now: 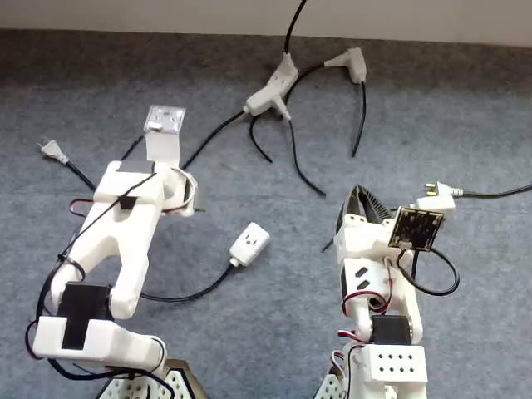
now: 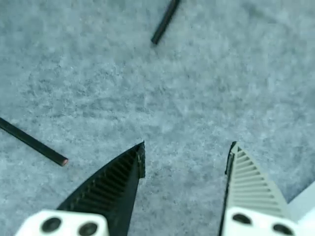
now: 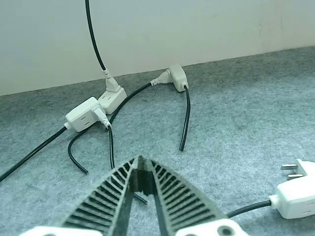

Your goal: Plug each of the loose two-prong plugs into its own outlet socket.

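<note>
A loose white two-prong plug [image 1: 51, 150] lies on the carpet at the far left. A white outlet socket [image 1: 249, 243] on a black cord rests between the arms. Another loose white plug [image 1: 437, 198] [image 3: 297, 191] lies at the right, prongs pointing left, beside my right gripper. At the back, a white socket block [image 1: 268, 97] [image 3: 82, 116] has plugs in it, and a white outlet socket with a plug [image 1: 349, 65] [image 3: 176, 77] in it lies near it. My left gripper [image 2: 187, 152] hangs open over bare carpet, holding nothing. My right gripper [image 1: 362, 200] [image 3: 141, 166] is shut and empty, pointing toward the back.
Black cords [image 1: 295, 158] loop across the grey carpet [image 1: 432, 116] between the socket block and the arms. Two cord pieces [image 2: 33, 144] lie near my left gripper's fingers. A pale wall [image 3: 197, 29] borders the far edge.
</note>
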Controlling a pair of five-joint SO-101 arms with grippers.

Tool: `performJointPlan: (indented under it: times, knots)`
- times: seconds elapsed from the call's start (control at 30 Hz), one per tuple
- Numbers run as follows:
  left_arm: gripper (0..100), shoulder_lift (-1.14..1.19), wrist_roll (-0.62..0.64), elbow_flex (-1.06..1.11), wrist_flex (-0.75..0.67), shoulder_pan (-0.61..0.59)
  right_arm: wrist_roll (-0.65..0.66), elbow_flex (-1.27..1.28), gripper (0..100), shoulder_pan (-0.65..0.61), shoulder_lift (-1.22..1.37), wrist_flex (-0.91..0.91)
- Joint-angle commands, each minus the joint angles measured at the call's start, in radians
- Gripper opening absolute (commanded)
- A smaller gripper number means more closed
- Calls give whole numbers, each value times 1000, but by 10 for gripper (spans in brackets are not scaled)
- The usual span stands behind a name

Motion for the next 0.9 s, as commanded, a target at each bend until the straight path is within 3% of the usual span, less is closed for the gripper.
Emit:
performJointPlan:
  times: [0.0,0.17,0.3,0.57,0.87]
  knots:
    - [270,-33,25,-133,143,39,12,140,8,-2,-16,-1]
    - [270,-79,38,-232,422,277,12,140,8,-2,-16,-2]
    - [270,-90,40,-150,436,361,12,140,8,-2,-16,-1]
    - [270,-90,32,62,172,289,12,140,8,-2,-16,-1]
    - [270,-88,32,79,97,274,12,140,8,-2,-16,-1]
